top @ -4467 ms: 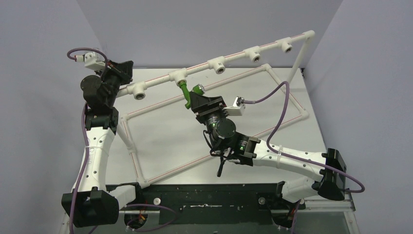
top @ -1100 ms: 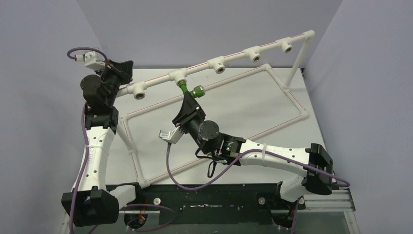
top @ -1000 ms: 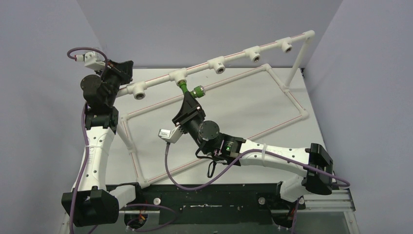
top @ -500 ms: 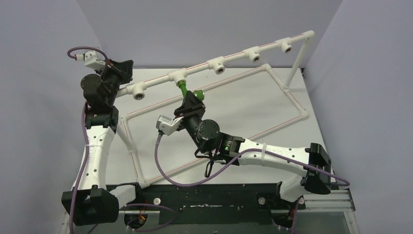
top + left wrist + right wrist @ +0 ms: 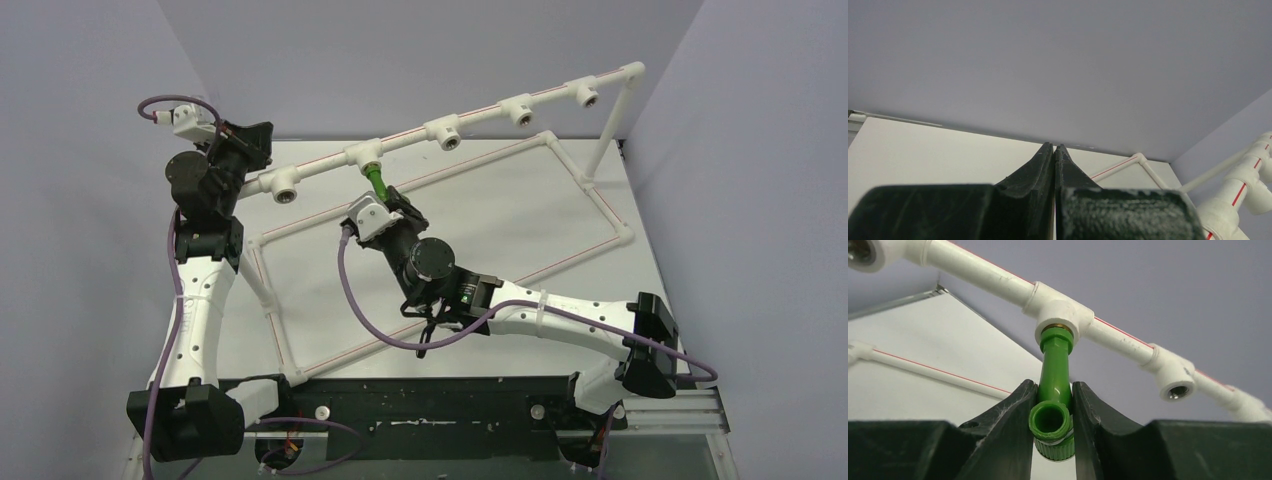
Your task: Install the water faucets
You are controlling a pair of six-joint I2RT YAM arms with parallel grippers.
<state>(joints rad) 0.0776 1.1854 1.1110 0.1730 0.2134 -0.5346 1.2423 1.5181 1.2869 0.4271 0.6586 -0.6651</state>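
— Jaws on the right gripper (image 5: 1053, 386): how did they stand?
— Drawn in on the green faucet (image 5: 1055, 365). One finger lay against each side of its body, just behind the round open mouth that faced the wrist camera.
— And where was the faucet?
— Its far end sat in the socket of a white tee fitting (image 5: 1062, 315) on the raised pipe rail (image 5: 490, 112), with a rim of brass showing at the joint. It hung above the table (image 5: 500, 220), slanting from the rail towards the arm.
— The left gripper (image 5: 1054, 149)?
— Its jaws were pressed together with nothing between them, up by the rail's left end and apart from the faucet.
— Any other fittings?
— A neighbouring tee (image 5: 1174, 383), further right along the rail, showed its open threaded socket.
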